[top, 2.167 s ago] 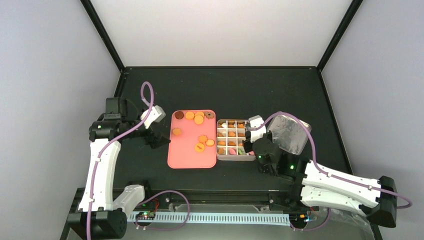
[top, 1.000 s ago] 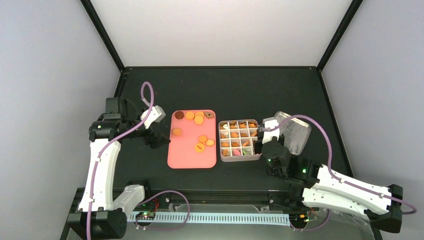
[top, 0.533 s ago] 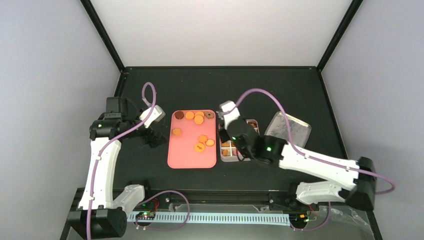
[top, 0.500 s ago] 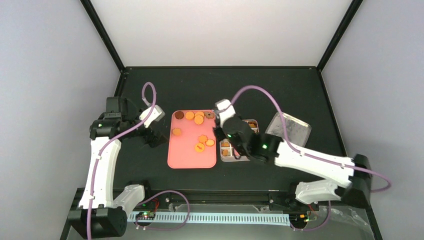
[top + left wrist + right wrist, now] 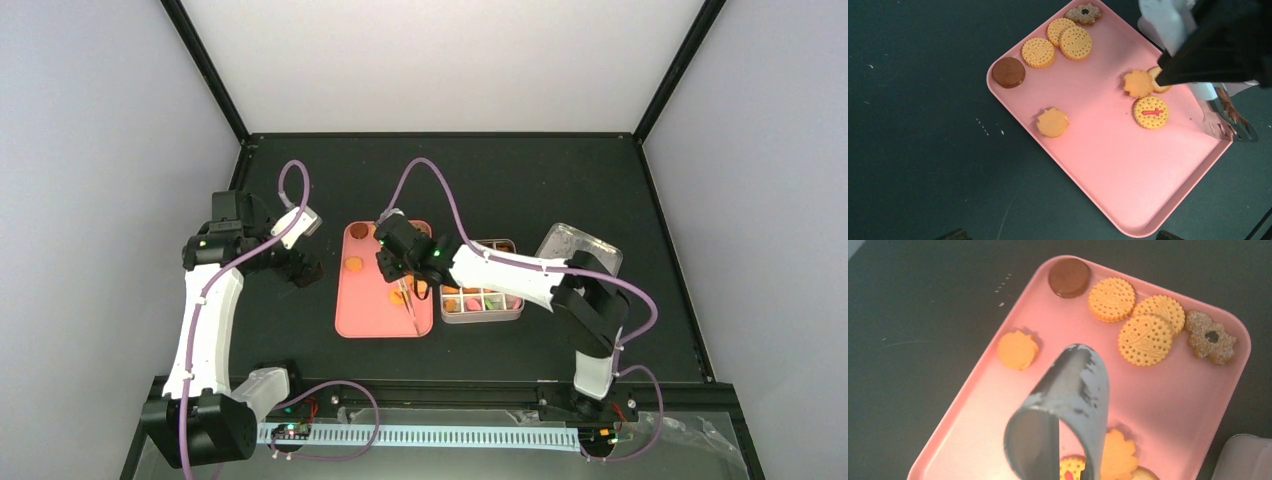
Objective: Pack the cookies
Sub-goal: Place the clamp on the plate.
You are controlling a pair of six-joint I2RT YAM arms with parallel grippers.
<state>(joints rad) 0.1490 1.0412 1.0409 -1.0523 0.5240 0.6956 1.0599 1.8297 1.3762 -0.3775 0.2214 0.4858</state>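
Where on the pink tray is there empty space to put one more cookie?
The biggest bare patch is the end of the tray past the red-marked cookie and the lone flower cookie. A smaller gap lies between those two. It is crowded along the other end, from the brown cookie to the sugary one, and around the tongs.

Red-marked cookie [image 5: 1071, 470] half hidden behind tongs [image 5: 1073, 375], cut off below
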